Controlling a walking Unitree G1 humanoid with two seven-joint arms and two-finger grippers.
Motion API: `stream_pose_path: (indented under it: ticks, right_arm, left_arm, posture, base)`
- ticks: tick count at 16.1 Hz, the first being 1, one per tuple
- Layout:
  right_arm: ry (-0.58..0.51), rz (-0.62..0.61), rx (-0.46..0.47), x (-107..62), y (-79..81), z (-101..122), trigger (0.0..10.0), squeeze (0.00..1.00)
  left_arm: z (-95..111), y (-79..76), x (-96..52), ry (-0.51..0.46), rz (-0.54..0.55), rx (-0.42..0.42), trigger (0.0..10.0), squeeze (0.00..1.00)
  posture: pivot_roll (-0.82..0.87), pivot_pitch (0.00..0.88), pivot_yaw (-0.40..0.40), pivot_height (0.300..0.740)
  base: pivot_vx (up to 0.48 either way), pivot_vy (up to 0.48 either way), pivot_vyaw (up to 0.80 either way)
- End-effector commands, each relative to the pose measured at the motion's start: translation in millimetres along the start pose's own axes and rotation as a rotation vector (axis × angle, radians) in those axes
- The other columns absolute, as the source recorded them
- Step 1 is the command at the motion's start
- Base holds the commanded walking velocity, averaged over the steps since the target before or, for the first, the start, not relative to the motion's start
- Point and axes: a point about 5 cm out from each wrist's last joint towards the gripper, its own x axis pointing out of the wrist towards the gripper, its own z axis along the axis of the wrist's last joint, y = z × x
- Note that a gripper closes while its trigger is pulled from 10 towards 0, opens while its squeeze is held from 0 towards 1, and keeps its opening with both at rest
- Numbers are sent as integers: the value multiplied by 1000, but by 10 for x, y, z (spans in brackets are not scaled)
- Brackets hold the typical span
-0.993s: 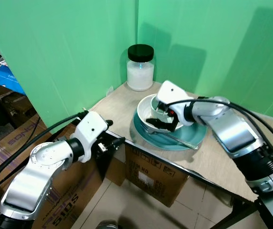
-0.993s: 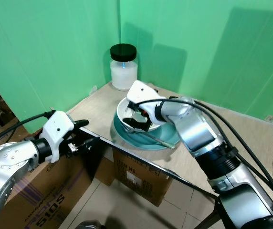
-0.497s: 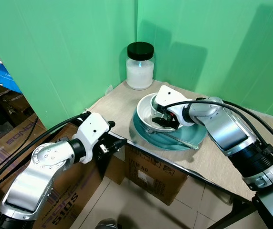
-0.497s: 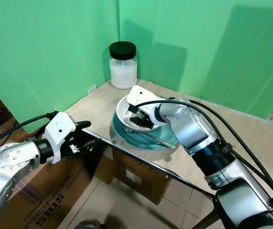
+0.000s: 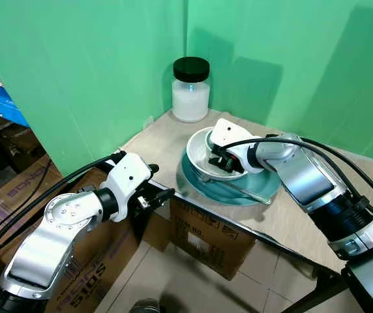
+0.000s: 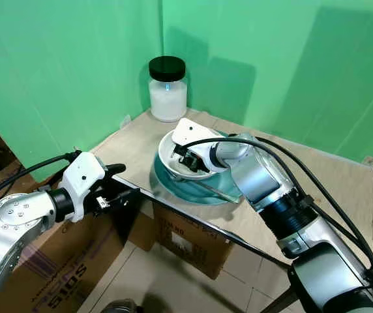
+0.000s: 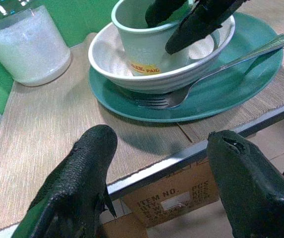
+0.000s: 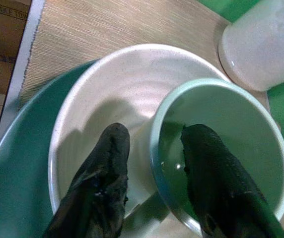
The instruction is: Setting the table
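The cup [image 8: 216, 148] sits in the bowl [image 8: 102, 99] on the plate [image 7: 241, 79], fork [image 7: 216, 69] alongside. My right gripper [image 8: 152, 158] has dropped lower, one finger inside the rim, one outside, not visibly clamped: I'm about to lift it out. Left gripper [image 7: 157, 163] waits open off the table [image 7: 47, 134] edge.

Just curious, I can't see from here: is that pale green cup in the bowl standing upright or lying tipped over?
Upright. The cup stands in the white bowl, mouth upward, with the right claw straddling its rim.
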Motion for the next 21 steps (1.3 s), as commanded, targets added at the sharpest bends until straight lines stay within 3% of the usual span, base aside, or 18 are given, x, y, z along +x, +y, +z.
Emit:
stream_pose_path:
  ticks: [1, 9, 17, 19, 21]
  right_arm:
    - [-8, 2, -35, -9, -31, 65, 0, 0]
    - [9, 9, -68, 27, -10, 50, 0, 0]
    - [-58, -13, -8, -53, -45, 50, 0, 0]
    - [-88, -59, -4, -150, -127, 86, 0, 0]
    - [-129, -116, 5, -351, -262, 142, 0, 0]
  left_arm:
    - [15, 1, 13, 1, 2, 14, 10000, 0]
    - [1, -1, 9, 6, 4, 16, 10000, 0]
    - [26, 42, 91, -7, 4, 39, 10000, 0]
    - [24, 41, 117, -13, 1, 41, 10000, 0]
    - [72, 40, 175, -36, -16, 43, 10000, 0]
  posture:
    - [178, 0, -18, 740]
    - [183, 0, -23, 740]
    - [176, 0, -1, 740]
    - [159, 0, 17, 740]
    - [136, 0, 36, 740]
  base:
    - [0, 0, 0]
    - [0, 0, 0]
    - [0, 0, 0]
    - [0, 0, 0]
    - [0, 0, 0]
